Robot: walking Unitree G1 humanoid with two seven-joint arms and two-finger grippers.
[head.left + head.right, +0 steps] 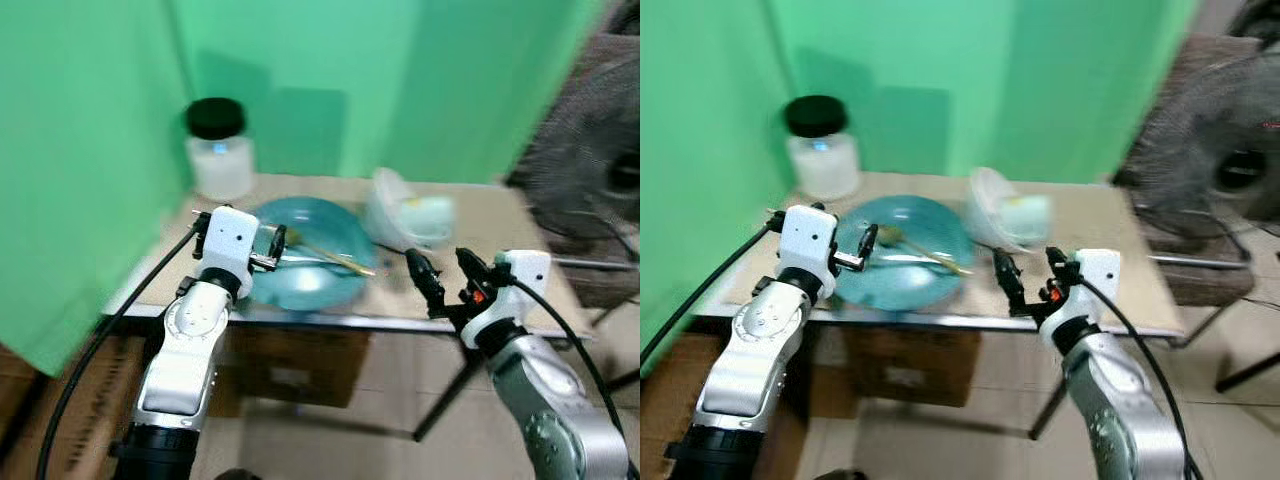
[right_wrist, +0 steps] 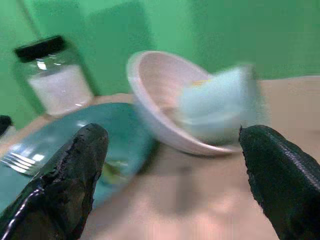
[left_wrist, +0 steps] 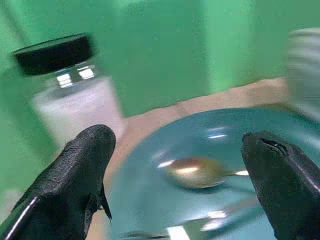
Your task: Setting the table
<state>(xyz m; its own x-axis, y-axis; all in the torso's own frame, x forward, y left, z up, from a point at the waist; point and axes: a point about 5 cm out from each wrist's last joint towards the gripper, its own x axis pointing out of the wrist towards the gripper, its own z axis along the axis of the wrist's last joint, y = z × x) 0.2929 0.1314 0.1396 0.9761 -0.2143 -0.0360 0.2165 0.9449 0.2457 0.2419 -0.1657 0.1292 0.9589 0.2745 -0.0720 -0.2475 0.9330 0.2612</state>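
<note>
On the table (image 1: 500,225), a blue plate (image 1: 320,232) carries a spoon (image 3: 197,172) and a fork (image 2: 17,161). The left hand (image 3: 177,180) hovers over the plate's near rim, fingers wide. The right hand (image 1: 447,272), also wide and holding nothing, faces a tilted white bowl (image 2: 155,100) beside the plate.

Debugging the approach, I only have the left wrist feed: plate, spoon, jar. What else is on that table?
Observer: A white bowl tilted on its side right of the blue plate, with a pale blue cup in it.
Operator: Where's the right end effector?
Observer: The right end effector is at the table's front edge, just short of the bowl, fingers spread.
Operator: Only the spoon on the plate?
Observer: No, a fork lies on it too, near the left end effector, which is open at the plate's left rim.
</note>
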